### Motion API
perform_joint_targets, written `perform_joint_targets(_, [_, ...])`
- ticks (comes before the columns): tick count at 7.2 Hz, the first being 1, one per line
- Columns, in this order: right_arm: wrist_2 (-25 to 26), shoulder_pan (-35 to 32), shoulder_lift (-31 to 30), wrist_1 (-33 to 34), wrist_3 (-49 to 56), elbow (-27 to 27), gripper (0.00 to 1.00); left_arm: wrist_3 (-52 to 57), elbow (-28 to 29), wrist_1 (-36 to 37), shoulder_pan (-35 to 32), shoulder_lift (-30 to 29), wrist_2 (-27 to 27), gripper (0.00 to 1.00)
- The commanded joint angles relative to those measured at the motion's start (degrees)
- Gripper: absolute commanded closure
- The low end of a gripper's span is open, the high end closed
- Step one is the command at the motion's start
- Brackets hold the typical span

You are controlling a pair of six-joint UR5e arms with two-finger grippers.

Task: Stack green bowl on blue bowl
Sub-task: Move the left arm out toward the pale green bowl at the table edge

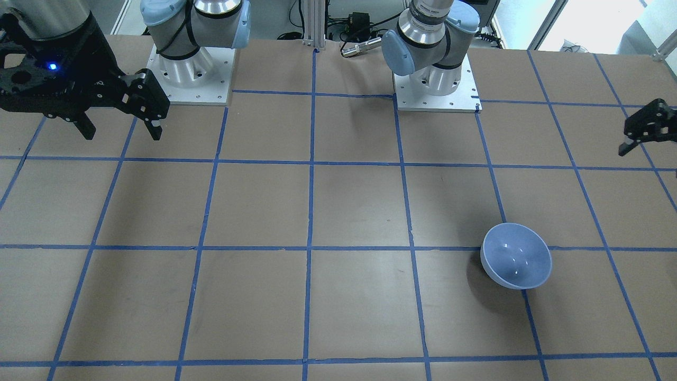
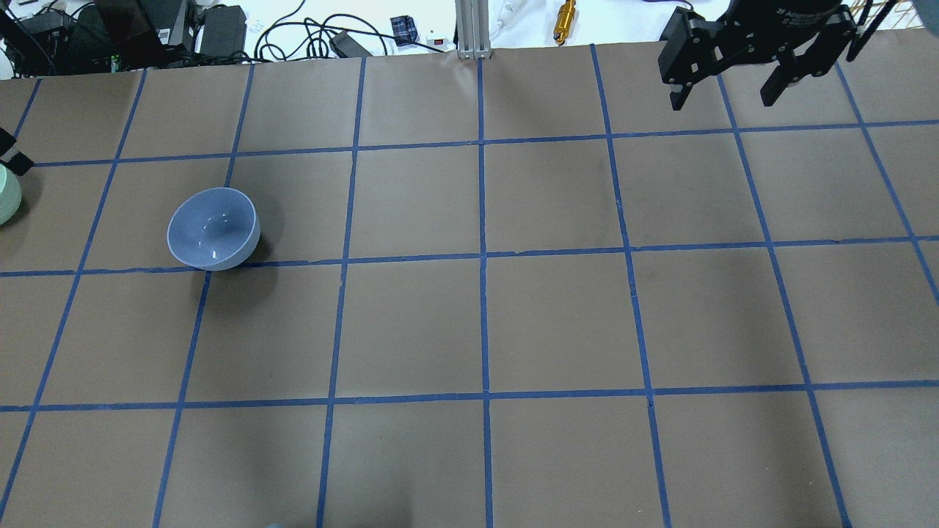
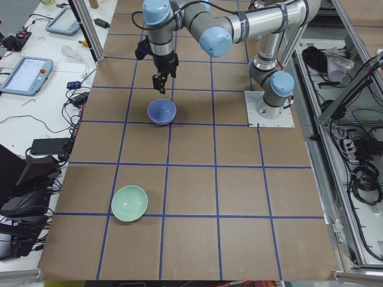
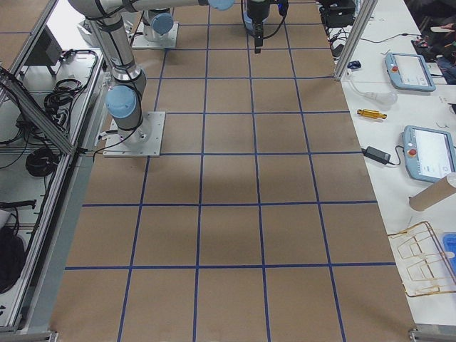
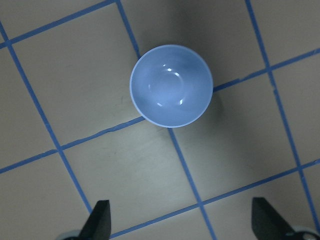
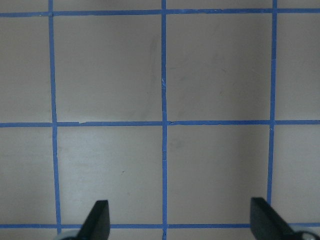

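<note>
The green bowl (image 3: 129, 203) sits untouched on the table (image 3: 239, 197), well apart from the blue bowl (image 3: 161, 112). Both grippers gape empty: the left gripper (image 5: 181, 210) high near the blue bowl, the right gripper (image 2: 722, 103) far from it. The likely next move is for the left gripper to reach the green bowl's rim.

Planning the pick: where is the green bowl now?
On the robot's far left: in the exterior left view the green bowl sits nearer the camera than the blue bowl, apart.
</note>
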State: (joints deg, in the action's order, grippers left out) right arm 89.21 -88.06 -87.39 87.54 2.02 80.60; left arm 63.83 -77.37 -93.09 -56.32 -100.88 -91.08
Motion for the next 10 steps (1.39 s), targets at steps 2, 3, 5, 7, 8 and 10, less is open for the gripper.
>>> perform_joint_targets(2, [0.0, 0.0, 0.0, 0.0, 0.0, 0.0, 0.00, 31.0, 5.1, 11.7, 10.2, -13.7, -2.0, 0.00])
perform_joint_targets(3, [0.0, 0.0, -0.1, 0.0, 0.0, 0.0, 0.00, 41.9, 8.9, 12.6, 11.8, -17.9, -2.0, 0.00])
perform_joint_targets(5, [0.1, 0.0, 0.0, 0.0, 0.0, 0.0, 0.00, 62.5, 12.1, 17.5, 15.5, -25.6, -2.0, 0.00])
perform_joint_targets(7, [0.1, 0.0, -0.1, 0.0, 0.0, 0.0, 0.00, 75.5, 14.3, 23.5, 17.5, -31.4, -1.5, 0.03])
perform_joint_targets(8, [0.1, 0.0, 0.0, 0.0, 0.0, 0.0, 0.00, 77.5, 17.3, 23.5, 17.6, -34.3, -1.3, 0.03])
perform_joint_targets(10, [0.0, 0.0, 0.0, 0.0, 0.0, 0.0, 0.00, 79.4, 21.4, 23.4, 17.7, -37.6, -1.0, 0.05])
